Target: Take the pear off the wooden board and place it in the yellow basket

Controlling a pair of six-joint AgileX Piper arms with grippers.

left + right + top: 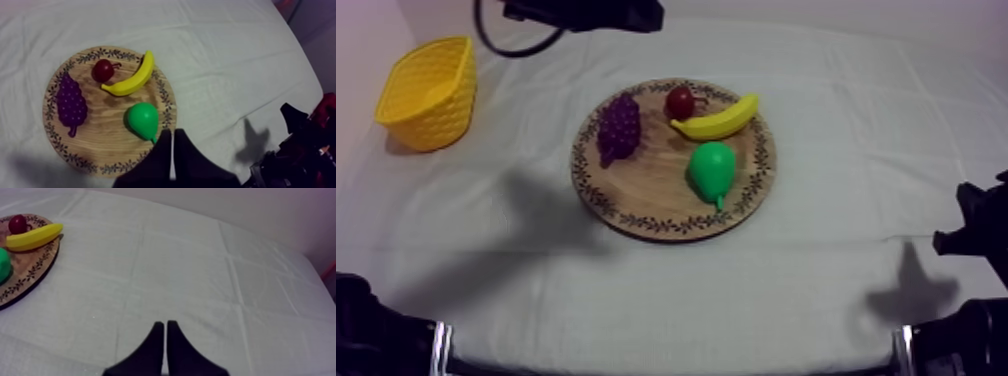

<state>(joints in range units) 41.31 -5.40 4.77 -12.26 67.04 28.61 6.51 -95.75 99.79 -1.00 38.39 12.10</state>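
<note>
1. Far left: the yellow basket (428, 92) stands upright near the table's left back corner, well apart from the wooden board (654, 190).

2. Left arm (591, 12): it enters from the upper left. In its wrist view the left gripper (172, 136) hangs over the near rim of the board. Its fingers are pressed together into a narrow wedge and grip nothing.

3. Board contents, left to right: bunch of grapes (619, 128), small red fruit (680, 101), banana (716, 119). The pear (712, 170) lies on its side on the right half of the board, near the rim and apart from the banana.

4. Governing relation: the pear lies just beyond the left fingertips. Its long axis runs roughly in line with the wedge, stalk end toward the gripper, broad end toward the banana. The fingers must part before descent. A grasp across the broad body appears more secure than one at the tapered stalk end.

5. Far right: the right gripper (165, 323) sits low by the table's right edge, fingers closed together on nothing, well apart from the board. The left arm is nearer both the pear and the basket, so it is the likely choice.
</note>
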